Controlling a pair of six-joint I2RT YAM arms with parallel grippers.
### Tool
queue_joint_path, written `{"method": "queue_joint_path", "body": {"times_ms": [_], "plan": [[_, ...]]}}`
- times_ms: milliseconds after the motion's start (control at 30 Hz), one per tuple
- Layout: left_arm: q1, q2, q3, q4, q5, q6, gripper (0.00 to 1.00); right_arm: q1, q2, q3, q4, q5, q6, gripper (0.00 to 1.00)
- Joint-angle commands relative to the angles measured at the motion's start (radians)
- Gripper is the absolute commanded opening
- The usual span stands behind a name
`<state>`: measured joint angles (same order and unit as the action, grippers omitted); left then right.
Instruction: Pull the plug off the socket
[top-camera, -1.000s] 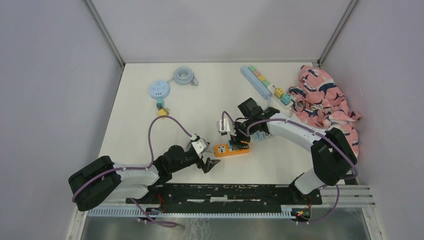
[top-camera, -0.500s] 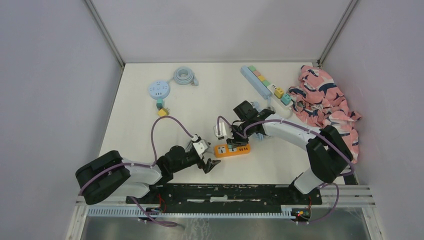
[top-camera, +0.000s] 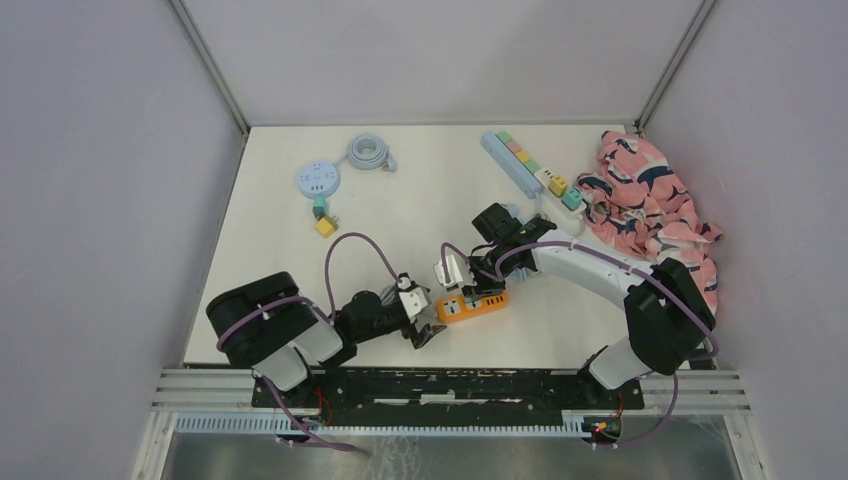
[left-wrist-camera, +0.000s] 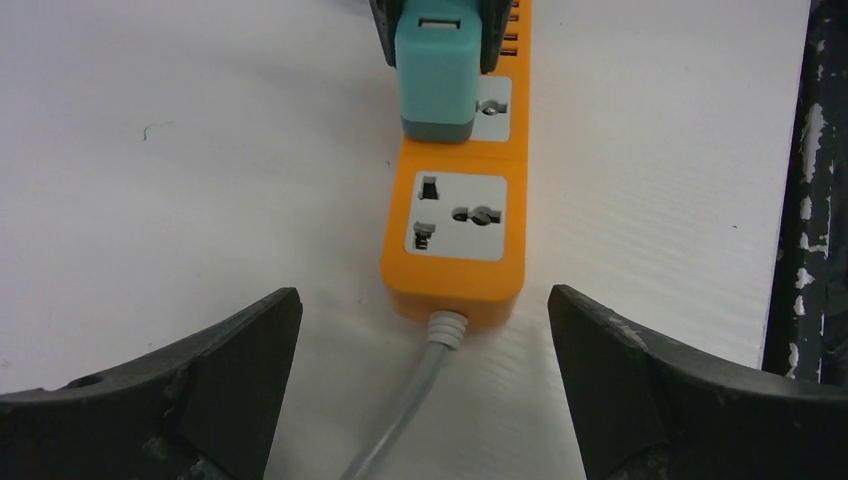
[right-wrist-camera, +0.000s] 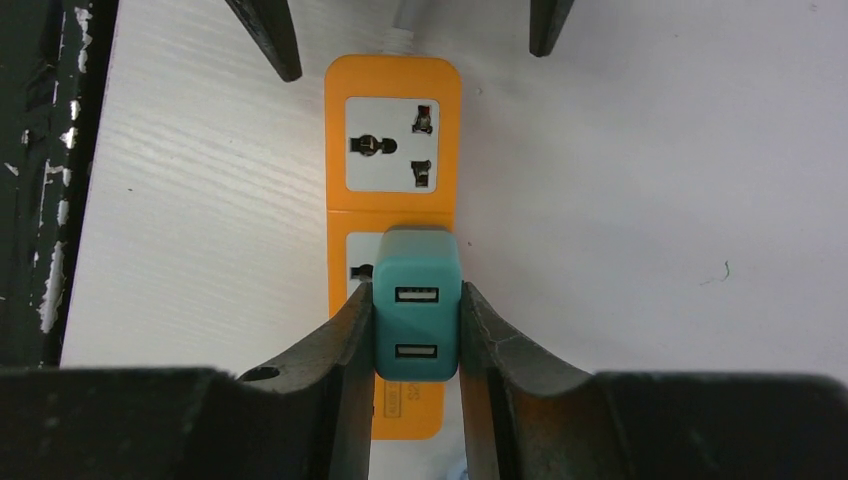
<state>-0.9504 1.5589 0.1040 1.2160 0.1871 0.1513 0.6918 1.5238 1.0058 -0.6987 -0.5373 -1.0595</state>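
Observation:
An orange power strip, the socket (top-camera: 474, 306) (right-wrist-camera: 392, 140) (left-wrist-camera: 455, 240), lies flat on the white table near the front. A teal plug (right-wrist-camera: 417, 320) (left-wrist-camera: 435, 70) with two USB ports stands in its second outlet. My right gripper (right-wrist-camera: 415, 292) (top-camera: 479, 287) is shut on the plug, one finger pressed against each side. My left gripper (left-wrist-camera: 422, 300) (top-camera: 431, 322) is open at the strip's cable end, its fingers (left-wrist-camera: 240, 350) straddling the grey cable (left-wrist-camera: 410, 410) without touching it. The outlet nearest the cable is free.
A round blue socket hub (top-camera: 318, 180) with a coiled cable (top-camera: 370, 153) and a yellow plug (top-camera: 324, 226) lies at the back left. A long pastel power strip (top-camera: 520, 165) and a pink patterned cloth (top-camera: 650, 205) are at the back right. A black rail (top-camera: 450, 385) runs along the near edge.
My right gripper has closed on the teal plug. The left arm has slid right, up to the strip's cable end, still open. The strip has shifted slightly right.

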Motion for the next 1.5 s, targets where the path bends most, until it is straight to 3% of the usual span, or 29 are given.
{"method": "queue_joint_path", "body": {"times_ms": [0, 333, 667, 800, 967, 1133, 1300, 1467], "plan": [[0.000, 0.071, 0.061, 0.173, 0.032, 0.044, 0.99, 0.000, -0.013, 0.041, -0.086, -0.053, -0.077, 0.03], [-0.001, 0.188, 0.103, 0.228, 0.070, -0.004, 0.94, -0.001, -0.009, 0.040, -0.057, -0.084, -0.044, 0.02], [0.000, 0.284, 0.138, 0.287, 0.112, -0.070, 0.79, -0.003, 0.010, 0.047, -0.046, -0.089, -0.015, 0.00], [0.000, 0.288, 0.160, 0.225, 0.123, -0.061, 0.66, -0.006, 0.022, 0.049, -0.032, -0.086, 0.012, 0.00], [0.000, 0.293, 0.156, 0.200, 0.118, -0.052, 0.27, -0.033, 0.022, 0.056, -0.039, -0.088, 0.014, 0.00], [0.002, 0.300, 0.150, 0.198, 0.116, -0.045, 0.06, -0.058, 0.015, 0.048, -0.103, -0.096, -0.074, 0.00], [0.003, 0.307, 0.160, 0.195, 0.126, -0.049, 0.03, -0.047, 0.010, 0.036, -0.105, -0.220, -0.102, 0.00], [0.003, 0.320, 0.168, 0.194, 0.138, -0.061, 0.03, -0.020, -0.006, 0.019, 0.063, -0.208, 0.112, 0.00]]}}
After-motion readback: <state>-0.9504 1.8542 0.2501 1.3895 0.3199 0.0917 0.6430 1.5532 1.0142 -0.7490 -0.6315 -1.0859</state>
